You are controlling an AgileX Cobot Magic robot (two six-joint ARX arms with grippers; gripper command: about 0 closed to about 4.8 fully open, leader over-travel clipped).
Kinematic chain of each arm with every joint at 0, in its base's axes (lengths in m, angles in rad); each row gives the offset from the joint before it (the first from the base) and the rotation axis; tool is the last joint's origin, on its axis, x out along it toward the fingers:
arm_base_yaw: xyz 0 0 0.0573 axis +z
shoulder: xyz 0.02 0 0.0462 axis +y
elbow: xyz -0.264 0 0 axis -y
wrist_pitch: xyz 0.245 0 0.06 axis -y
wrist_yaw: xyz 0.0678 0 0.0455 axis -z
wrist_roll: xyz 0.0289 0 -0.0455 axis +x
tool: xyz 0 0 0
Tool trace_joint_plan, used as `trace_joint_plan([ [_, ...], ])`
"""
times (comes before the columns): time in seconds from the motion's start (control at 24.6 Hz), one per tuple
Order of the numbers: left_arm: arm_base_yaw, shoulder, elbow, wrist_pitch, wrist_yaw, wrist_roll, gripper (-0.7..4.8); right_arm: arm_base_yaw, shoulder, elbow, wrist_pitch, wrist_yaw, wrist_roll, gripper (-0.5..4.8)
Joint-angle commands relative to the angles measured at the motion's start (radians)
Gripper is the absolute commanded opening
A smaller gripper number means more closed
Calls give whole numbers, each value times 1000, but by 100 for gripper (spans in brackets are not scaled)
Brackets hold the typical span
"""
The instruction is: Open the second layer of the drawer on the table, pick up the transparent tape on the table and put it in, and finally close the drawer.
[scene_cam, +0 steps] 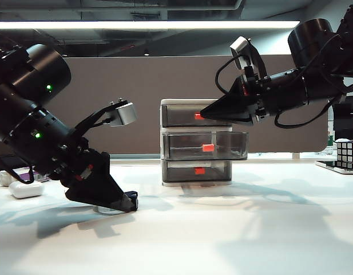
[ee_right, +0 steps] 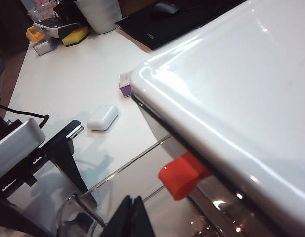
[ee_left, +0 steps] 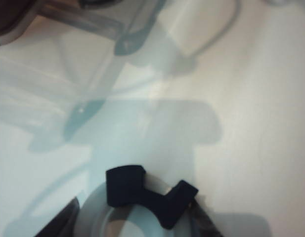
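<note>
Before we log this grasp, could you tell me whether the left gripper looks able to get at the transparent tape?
Probably yes: the left gripper is down at the table with its fingers around the transparent tape, and nothing blocks it.

- A white oval plastic case point(scene_cam: 26, 189) lies on the far left; the right wrist view shows it too point(ee_right: 102, 117).
- A small purple-and-white box point(ee_right: 125, 85) sits just beyond the case.
- A multicoloured puzzle cube with a black grid point(scene_cam: 347, 153) stands at the far right edge.
- A flat brown partition panel point(scene_cam: 147, 97) runs across the background.
- A yellow sponge-like block point(ee_right: 76, 35), a white cup point(ee_right: 98, 14) and a black mat carrying a computer mouse point(ee_right: 164, 22) crowd the far side.
</note>
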State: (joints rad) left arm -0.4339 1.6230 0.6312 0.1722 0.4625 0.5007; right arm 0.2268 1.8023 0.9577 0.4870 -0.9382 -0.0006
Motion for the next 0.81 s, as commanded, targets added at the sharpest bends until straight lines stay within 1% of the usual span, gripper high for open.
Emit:
trace_joint_plan([
  [0.04, 1, 5, -4, -59, 1, -3, 76, 1, -5, 5, 4, -4, 0, -5],
  [0.12, 0, 4, -4, -57, 10, -4, 74, 1, -5, 5, 3, -4, 0, -5],
  [0.2, 1, 3, -4, -50, 9, -23, 56, 1, -5, 5, 3, -4, 0, -5],
  [0.28, 1, -4, -4, -51, 3, -32, 56, 1, -5, 5, 1, -4, 0, -5],
  [0.41, 0, -78, -4, -53, -36, -45, 56, 1, -5, 5, -17, -3, 0, -5],
  [0.49, 0, -153, -3, -59, -40, -45, 56, 1, -5, 5, -19, -4, 0, -5],
  [0.65, -1, -291, 9, -61, -32, -97, 56, 1, -5, 5, -19, -3, 0, -5],
  [0.77, -8, -309, 62, -73, -8, -98, 56, 2, -5, 5, -19, -3, 0, -5],
  [0.81, -28, -307, 93, -73, -17, -97, 56, 2, -5, 5, -19, -3, 0, -5],
])
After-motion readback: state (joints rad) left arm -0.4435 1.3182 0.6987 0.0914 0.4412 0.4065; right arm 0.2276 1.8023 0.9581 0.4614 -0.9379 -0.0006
